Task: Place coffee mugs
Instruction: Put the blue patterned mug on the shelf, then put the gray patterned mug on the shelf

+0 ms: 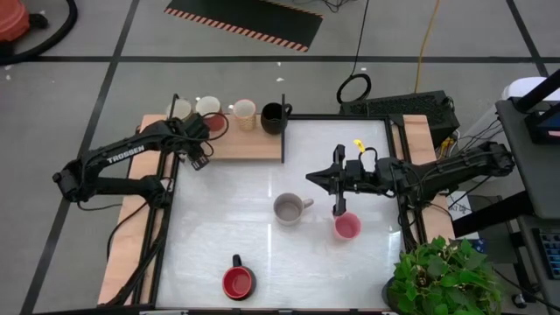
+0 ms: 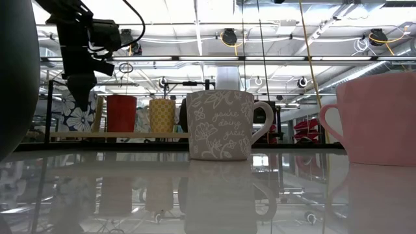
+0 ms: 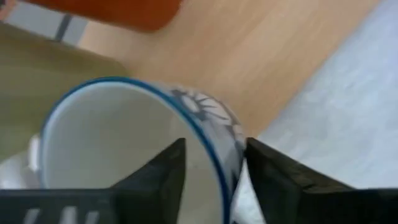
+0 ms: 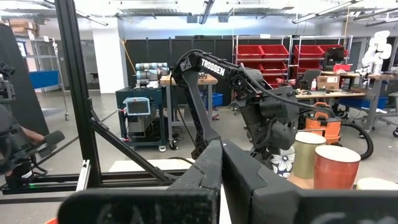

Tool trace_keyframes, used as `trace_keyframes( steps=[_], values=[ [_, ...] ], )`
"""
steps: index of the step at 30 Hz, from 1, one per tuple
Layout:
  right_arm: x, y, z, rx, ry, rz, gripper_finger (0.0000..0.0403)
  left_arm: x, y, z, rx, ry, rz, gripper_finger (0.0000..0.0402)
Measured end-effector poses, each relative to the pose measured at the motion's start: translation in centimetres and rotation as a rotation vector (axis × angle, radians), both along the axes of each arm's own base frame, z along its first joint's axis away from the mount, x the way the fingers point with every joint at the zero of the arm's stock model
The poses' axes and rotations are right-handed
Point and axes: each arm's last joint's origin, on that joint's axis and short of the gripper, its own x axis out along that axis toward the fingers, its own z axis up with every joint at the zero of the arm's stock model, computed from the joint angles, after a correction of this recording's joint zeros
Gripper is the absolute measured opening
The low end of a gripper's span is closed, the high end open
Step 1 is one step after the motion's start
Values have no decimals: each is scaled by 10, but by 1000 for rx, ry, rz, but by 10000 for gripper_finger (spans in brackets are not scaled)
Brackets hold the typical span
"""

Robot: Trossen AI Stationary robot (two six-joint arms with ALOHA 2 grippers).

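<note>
Coffee mugs: five sit on the wooden shelf (image 1: 249, 147) along the table's far edge. From the left, a pale one (image 1: 179, 108), the blue-rimmed white floral mug (image 1: 208, 107) in front of it, a dark red one (image 1: 214, 122) beside the arm, a tan one (image 1: 244, 112), and a black one (image 1: 275, 116) at the shelf's right end, just beside the black frame post.

Left gripper (image 3: 214, 171) is over the shelf's left end. Its fingers straddle the floral mug's rim, one inside and one outside, with a visible gap to the wall, so parted and not clamping. That end is tight: mugs behind, shelf edge close.

Three mugs stand on the white table (image 1: 219, 236). The grey patterned mug (image 1: 288, 208) is near the middle, handle to the right. The pink mug (image 1: 347, 227) is just right of it, the two apart. The red mug (image 1: 237, 282) is near the front edge, well clear of the others.

Right gripper (image 1: 339, 206) hangs above the table between the grey and pink mugs, well above the pink rim, fingers pressed together and empty.

Free room: the table's left half and the stretch in front of the shelf are open. A potted plant (image 1: 437, 278) crowds the front right corner.
</note>
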Motion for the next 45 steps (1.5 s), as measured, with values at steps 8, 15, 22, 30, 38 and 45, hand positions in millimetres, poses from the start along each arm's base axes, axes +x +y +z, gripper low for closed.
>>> trace_keyframes(
  steps=[8, 15, 22, 30, 38, 45],
  values=[
    [0, 0, 0, -1, 0, 0, 4, 1, -1, 1, 88, 38, 75, 275],
    [0, 0, 0, -4, 0, -1, 4, 10, -14, 3, 137, 40, 29, 284],
    [0, 0, 0, -2, 0, -1, 4, 27, -28, 23, 207, -61, 24, 285],
    [0, 0, 0, 5, 0, 0, 4, 50, -65, 45, 207, -255, -71, 285],
    [0, 2, -1, 84, 17, 45, 4, 62, -105, 48, 200, -389, -154, 285],
    [14, 21, 17, 81, 159, 39, 4, 62, -131, 48, 190, -441, -205, 285]
  ],
)
